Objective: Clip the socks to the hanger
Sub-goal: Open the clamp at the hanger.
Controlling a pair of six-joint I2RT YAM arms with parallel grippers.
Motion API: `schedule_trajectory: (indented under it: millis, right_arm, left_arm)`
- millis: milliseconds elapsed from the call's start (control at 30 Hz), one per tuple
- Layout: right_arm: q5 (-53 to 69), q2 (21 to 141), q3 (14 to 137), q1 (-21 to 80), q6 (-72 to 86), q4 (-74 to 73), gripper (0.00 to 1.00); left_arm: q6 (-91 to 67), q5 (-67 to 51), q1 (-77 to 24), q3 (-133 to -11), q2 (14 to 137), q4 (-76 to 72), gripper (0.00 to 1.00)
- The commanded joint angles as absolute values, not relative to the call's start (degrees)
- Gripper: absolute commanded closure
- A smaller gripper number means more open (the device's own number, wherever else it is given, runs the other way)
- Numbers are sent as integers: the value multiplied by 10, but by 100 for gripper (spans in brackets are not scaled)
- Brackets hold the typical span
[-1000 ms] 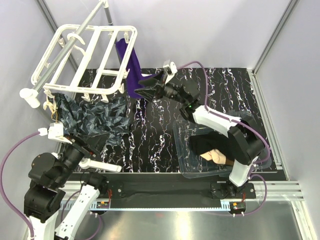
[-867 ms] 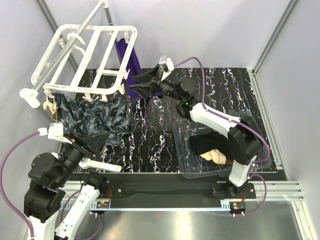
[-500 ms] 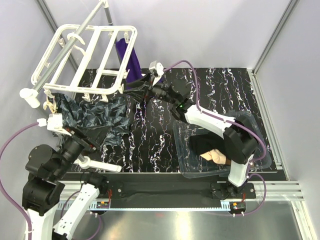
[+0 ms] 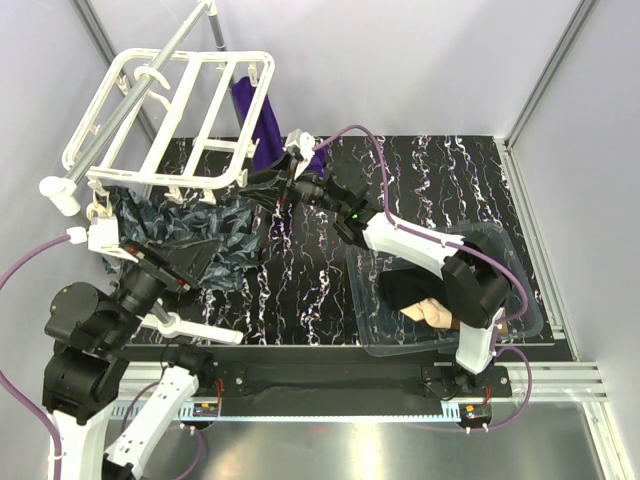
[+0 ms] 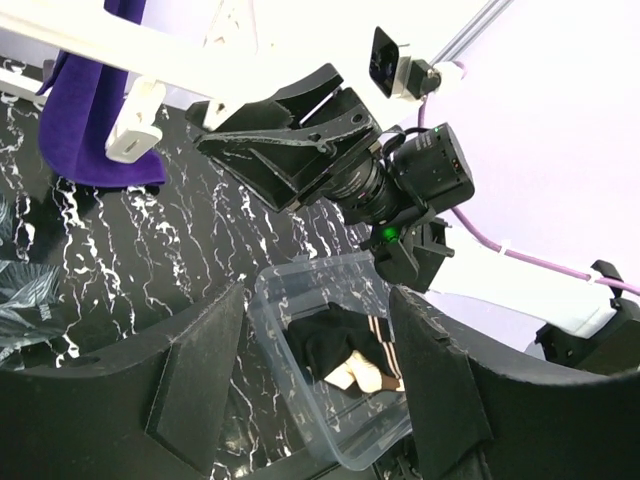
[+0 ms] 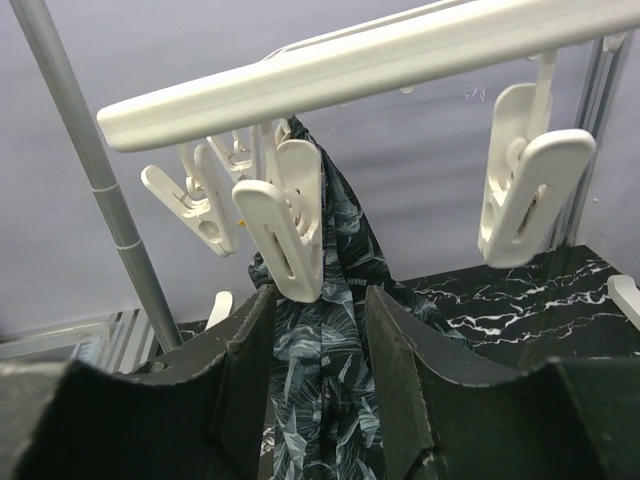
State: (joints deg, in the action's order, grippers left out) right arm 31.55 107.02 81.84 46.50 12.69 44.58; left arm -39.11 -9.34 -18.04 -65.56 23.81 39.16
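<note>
The white hanger hangs at the back left, its bar crossing the top of the right wrist view. My right gripper is at the hanger's near right corner. It is open, and a white clip dangles just above the gap, by the left finger. The socks lie in a clear bin: a black one over a beige one, which also show in the left wrist view. My left gripper is open and empty, low at the left.
A purple cloth and a dark leaf-patterned fabric hang from the hanger. A grey metal pole carries it. A second clip hangs to the right of my right gripper. Grey walls close in the black marbled table.
My right gripper has moved left, from beside the purple cloth to under the hanger's near right corner, and its jaws have narrowed. My left arm has shifted up and slightly left.
</note>
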Motion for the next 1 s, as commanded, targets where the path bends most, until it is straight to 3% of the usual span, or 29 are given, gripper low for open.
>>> schedule_trajectory:
  millis: [0,200,367,767,967]
  right_arm:
    - [293,1063,846,477,108,460,52]
    - [290,1065,858,482,109,460,53]
    - [283,1063,859,483,110,461,61]
    - [276,1035,834,485,129,461,100]
    - [254,980,873,485,104,262,100]
  left_arm:
    - [-395,-110,-179,-673,249,349,35]
    - [-409,-109,-178,-675,257,339,37]
    - [-418,-110,-178,-672,264,329,37]
    - [-462,-117,-178,-644,309,266,40]
    - [-491,-144,-178,-621,341,212,40]
